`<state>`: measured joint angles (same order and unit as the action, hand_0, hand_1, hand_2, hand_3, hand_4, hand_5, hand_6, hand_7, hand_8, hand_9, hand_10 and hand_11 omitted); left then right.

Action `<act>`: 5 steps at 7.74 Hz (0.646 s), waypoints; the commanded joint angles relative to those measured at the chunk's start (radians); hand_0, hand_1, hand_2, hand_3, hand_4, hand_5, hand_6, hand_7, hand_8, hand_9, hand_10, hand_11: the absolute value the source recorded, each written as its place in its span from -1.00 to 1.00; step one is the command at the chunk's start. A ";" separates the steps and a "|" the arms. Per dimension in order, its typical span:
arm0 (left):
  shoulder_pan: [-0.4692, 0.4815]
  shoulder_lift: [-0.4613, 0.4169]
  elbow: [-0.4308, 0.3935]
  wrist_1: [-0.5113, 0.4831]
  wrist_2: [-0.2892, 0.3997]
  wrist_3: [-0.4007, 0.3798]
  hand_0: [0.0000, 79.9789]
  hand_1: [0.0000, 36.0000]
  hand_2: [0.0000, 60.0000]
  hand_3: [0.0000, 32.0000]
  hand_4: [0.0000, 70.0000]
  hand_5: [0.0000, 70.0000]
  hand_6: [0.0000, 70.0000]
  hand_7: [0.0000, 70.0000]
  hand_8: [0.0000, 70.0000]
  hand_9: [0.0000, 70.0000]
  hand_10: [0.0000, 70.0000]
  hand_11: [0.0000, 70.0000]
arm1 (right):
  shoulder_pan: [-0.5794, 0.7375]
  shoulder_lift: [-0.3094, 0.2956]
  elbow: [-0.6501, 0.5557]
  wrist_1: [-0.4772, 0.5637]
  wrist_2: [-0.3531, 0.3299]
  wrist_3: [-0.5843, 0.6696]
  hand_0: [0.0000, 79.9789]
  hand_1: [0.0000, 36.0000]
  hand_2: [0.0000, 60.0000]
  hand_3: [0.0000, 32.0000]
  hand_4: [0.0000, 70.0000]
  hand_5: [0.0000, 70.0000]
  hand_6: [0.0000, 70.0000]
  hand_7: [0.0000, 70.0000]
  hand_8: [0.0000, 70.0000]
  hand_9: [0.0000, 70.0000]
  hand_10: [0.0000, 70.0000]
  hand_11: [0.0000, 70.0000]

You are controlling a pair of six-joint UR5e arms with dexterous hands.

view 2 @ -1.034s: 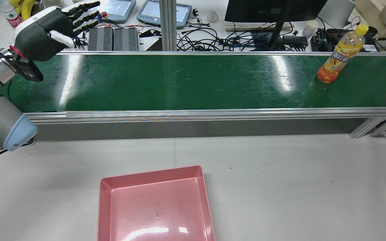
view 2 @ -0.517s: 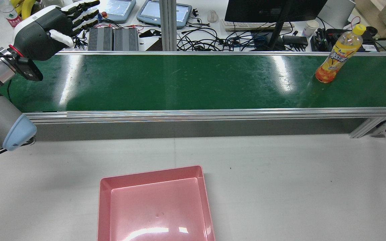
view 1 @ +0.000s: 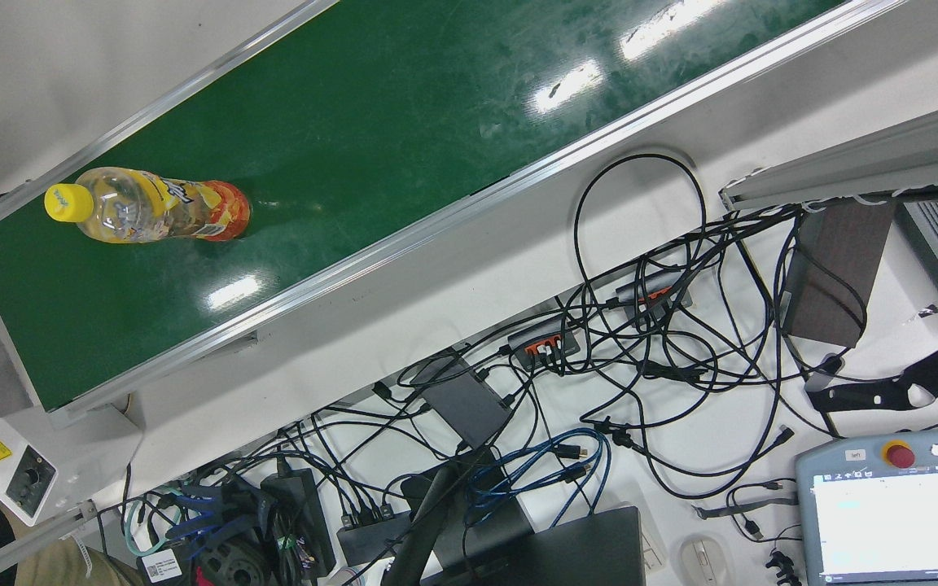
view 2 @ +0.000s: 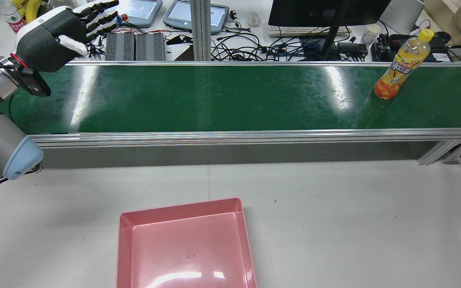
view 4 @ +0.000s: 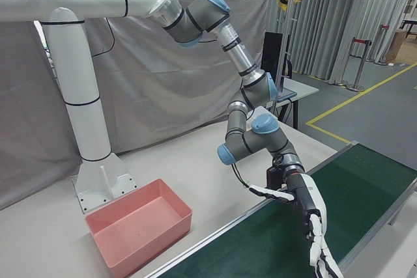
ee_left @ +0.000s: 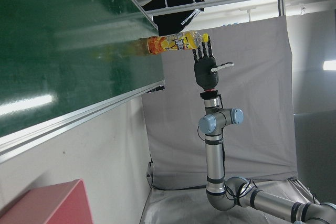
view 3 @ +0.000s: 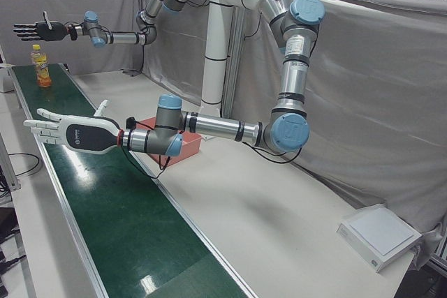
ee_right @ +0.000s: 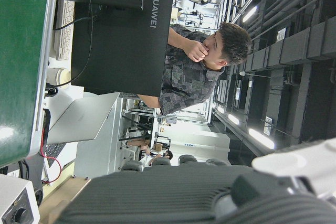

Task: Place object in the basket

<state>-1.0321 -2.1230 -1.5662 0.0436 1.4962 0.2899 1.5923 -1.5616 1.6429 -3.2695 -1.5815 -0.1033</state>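
An orange drink bottle with a yellow cap stands upright near the right end of the green conveyor belt; it also shows as bottle, bottle and bottle. The pink basket sits empty on the white table before the belt, also seen as basket. My left hand hovers open over the belt's left end, far from the bottle, fingers straight; left hand, left hand. My right hand is open, raised above and behind the bottle; right hand.
Beyond the belt lie tangled cables, a monitor, teach pendants and a keyboard. A belt control box sits at the belt's end. A person stands behind the monitor. A white box lies on the table corner.
The bottle has ridden a short way leftward along the belt in the rear view. My left hand has stayed almost still, open.
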 commanded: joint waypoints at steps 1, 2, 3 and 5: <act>0.000 0.000 -0.002 0.001 -0.001 0.000 0.31 -0.78 -1.00 -0.86 -0.61 -0.62 -0.98 -1.00 -0.82 -0.79 -0.85 -0.75 | 0.000 0.000 0.000 0.001 0.000 0.001 -1.00 -1.00 -1.00 -1.00 -1.00 -1.00 -1.00 -1.00 -1.00 -1.00 -1.00 -1.00; 0.000 0.000 -0.002 0.001 -0.001 0.000 0.30 -0.79 -1.00 -0.86 -0.61 -0.63 -0.98 -1.00 -0.82 -0.80 -0.85 -0.76 | 0.000 0.000 0.000 0.001 0.000 0.001 -1.00 -1.00 -1.00 -1.00 -1.00 -1.00 -1.00 -1.00 -1.00 -1.00 -1.00 -1.00; 0.001 0.000 0.000 0.001 -0.001 0.000 0.30 -0.79 -1.00 -0.85 -0.61 -0.62 -0.98 -1.00 -0.82 -0.80 -0.85 -0.76 | 0.000 0.000 0.000 -0.001 0.000 0.001 -1.00 -1.00 -1.00 -1.00 -1.00 -1.00 -1.00 -1.00 -1.00 -1.00 -1.00 -1.00; 0.000 0.000 -0.002 0.001 -0.001 0.000 0.31 -0.80 -1.00 -0.84 -0.61 -0.62 -0.99 -1.00 -0.82 -0.81 -0.86 -0.77 | 0.000 0.000 0.000 0.001 0.000 0.001 -1.00 -1.00 -1.00 -1.00 -1.00 -1.00 -1.00 -1.00 -1.00 -1.00 -1.00 -1.00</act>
<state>-1.0314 -2.1230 -1.5668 0.0445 1.4961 0.2899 1.5923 -1.5616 1.6429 -3.2695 -1.5815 -0.1028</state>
